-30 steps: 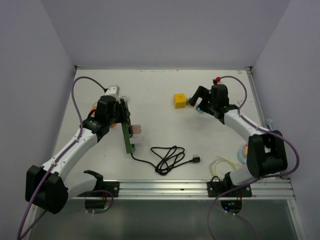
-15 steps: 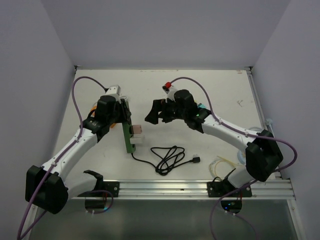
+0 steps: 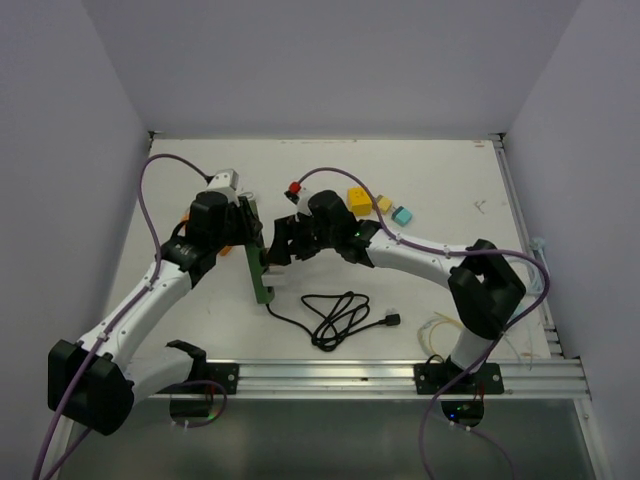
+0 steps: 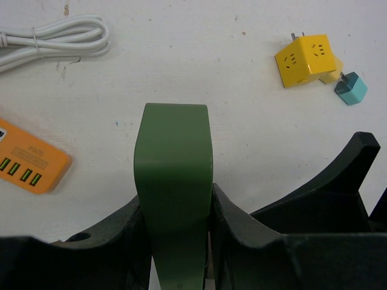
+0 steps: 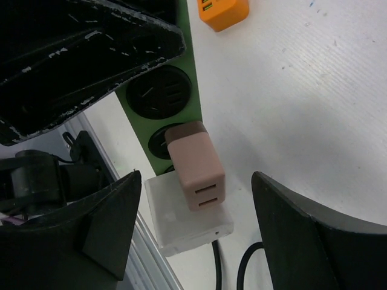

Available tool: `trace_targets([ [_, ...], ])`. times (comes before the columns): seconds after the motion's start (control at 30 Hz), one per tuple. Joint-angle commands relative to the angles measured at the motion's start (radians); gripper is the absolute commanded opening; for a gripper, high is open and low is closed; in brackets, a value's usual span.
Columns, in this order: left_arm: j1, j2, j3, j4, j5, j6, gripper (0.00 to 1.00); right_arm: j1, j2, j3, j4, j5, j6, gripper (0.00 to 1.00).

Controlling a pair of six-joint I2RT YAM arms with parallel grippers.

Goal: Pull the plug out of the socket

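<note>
The socket is a green power strip [image 3: 259, 275] [image 4: 173, 175] [image 5: 163, 90] held up on its long edge. My left gripper [image 3: 247, 230] [image 4: 175, 223] is shut on it, one finger on each flat side. A pinkish-brown plug [image 5: 195, 163] sits in one round socket, with a white plug [image 5: 187, 220] [image 3: 276, 272] just below it. My right gripper [image 3: 281, 246] [image 5: 196, 181] is open, a finger on either side of the pinkish-brown plug and clear of it. In the top view this gripper mostly covers that plug.
A coiled black cable [image 3: 335, 315] [image 5: 242, 266] runs from the strip's near end. A yellow cube adapter [image 3: 357, 197] [image 4: 305, 52] and a teal plug [image 3: 402, 215] [image 4: 351, 89] lie behind the right arm. An orange strip [image 4: 27, 164] [image 5: 224, 11] and a white cable [image 4: 54, 36] lie at the left.
My right arm has swung left from the yellow cube to the green strip, and its jaws have narrowed around the pinkish-brown plug. The left arm has kept its hold and barely moved.
</note>
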Motion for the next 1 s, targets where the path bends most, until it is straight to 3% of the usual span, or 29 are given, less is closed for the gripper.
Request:
trace_targets([
  [0.0,-0.004,-0.039,0.003,0.11,0.029,-0.056,0.0,0.018,0.013,0.06,0.03,-0.041,-0.024,0.74],
  [0.27,-0.004,-0.053,0.001,0.127,0.063,-0.065,0.0,0.025,0.053,0.061,0.034,-0.038,-0.049,0.61],
  [0.37,-0.004,-0.055,0.003,0.131,0.069,-0.067,0.0,0.025,0.059,0.058,0.032,-0.036,-0.055,0.48],
  [0.47,-0.004,-0.056,0.001,0.133,0.07,-0.067,0.0,0.025,0.052,0.052,0.029,-0.035,-0.063,0.26],
  [0.5,-0.004,-0.055,0.0,0.13,0.072,-0.067,0.0,0.027,0.042,0.052,0.024,-0.032,-0.067,0.13],
  [0.57,-0.004,-0.055,-0.002,0.127,0.075,-0.062,0.0,0.025,0.033,0.057,0.012,-0.024,-0.082,0.0],
  [0.63,-0.004,-0.056,-0.011,0.124,0.078,-0.056,0.07,0.025,0.016,0.063,0.006,-0.02,-0.093,0.0],
  [0.97,-0.004,-0.079,-0.042,0.101,0.072,-0.047,0.75,0.024,-0.034,0.077,-0.042,0.017,-0.101,0.0],
])
